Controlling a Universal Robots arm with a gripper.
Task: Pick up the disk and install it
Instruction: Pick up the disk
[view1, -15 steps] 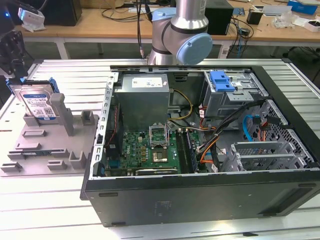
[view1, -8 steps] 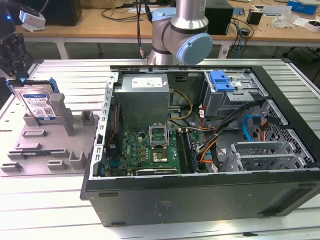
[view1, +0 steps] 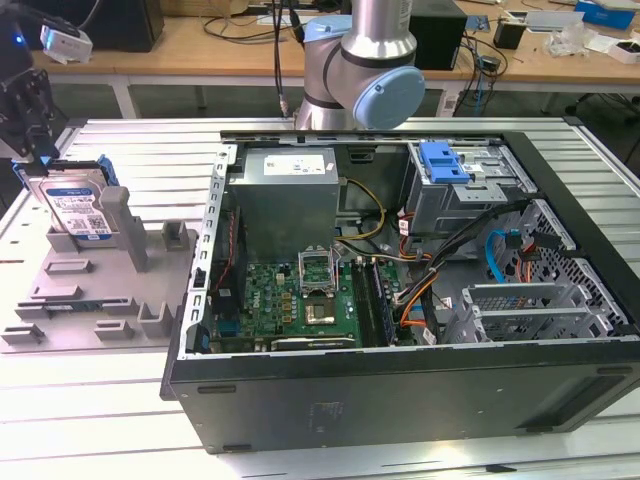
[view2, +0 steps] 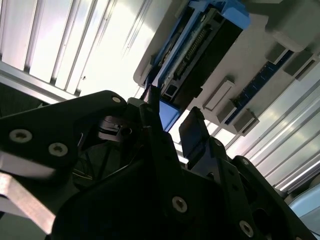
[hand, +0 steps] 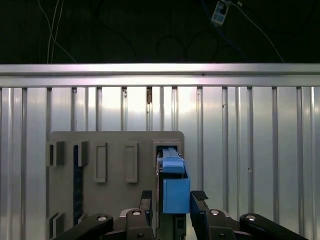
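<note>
- Exterior view: disk (view1: 78, 205) stood upright in grey holder (view1: 95, 300), not yet lifted or installed.
- First wrist view: I had the tool (hand: 173, 196) straddling it, fingers apart.

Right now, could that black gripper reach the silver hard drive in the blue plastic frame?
Probably yes: the gripper hangs just above the drive, open fingers straddling its blue frame, nothing between.
</note>
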